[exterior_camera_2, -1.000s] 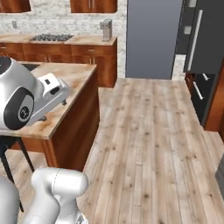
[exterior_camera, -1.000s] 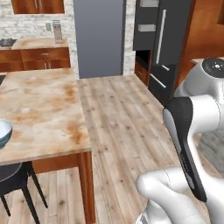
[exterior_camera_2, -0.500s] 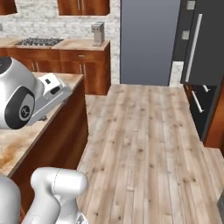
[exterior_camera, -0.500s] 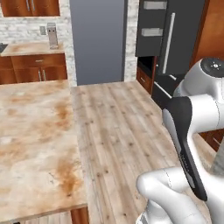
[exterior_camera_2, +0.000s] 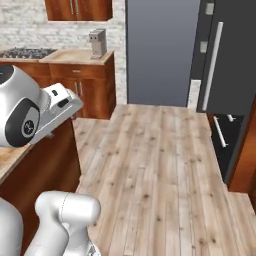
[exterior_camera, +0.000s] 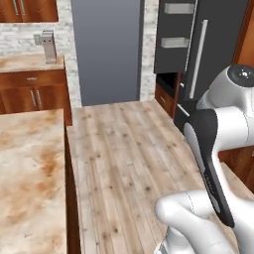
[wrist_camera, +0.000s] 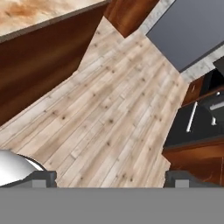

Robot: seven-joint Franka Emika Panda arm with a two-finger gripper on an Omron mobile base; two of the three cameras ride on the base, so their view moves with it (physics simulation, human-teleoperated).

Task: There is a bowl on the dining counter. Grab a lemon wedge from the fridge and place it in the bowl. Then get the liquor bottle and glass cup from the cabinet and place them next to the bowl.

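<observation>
Left base view, left to right: we see the dining counter (exterior_camera: 30, 173) filling the lower left, beige marbled top with rusty blotches, its reddish wood side dropping to the plank floor (exterior_camera: 124, 158). Behind it sits a wall counter (exterior_camera: 32, 62) with wood cabinets below and a small grey appliance (exterior_camera: 47, 45) on top. Centre back is a flat grey panel (exterior_camera: 106, 49). Right of that stands the fridge (exterior_camera: 206, 54), dark, with a long pale vertical bar handle; a door looks open from here. Our arm crosses the lower right.

Right base view, left to right: we see a stovetop (exterior_camera_2: 25, 52) on the wall counter at the far left, then the same grey appliance (exterior_camera_2: 97, 42), wood wall cabinets (exterior_camera_2: 77, 9) above it, the grey panel, then the fridge (exterior_camera_2: 227, 65) at the right edge with a drawer handle lower down.

Hand view: our jaws (wrist_camera: 109, 179) point down at bare floor, tips wide apart at the bottom, nothing between them, nothing held. The dining counter edge (wrist_camera: 43, 17) runs along the top left; the fridge (wrist_camera: 199, 118) is at the right, tilted by the camera roll.
</observation>
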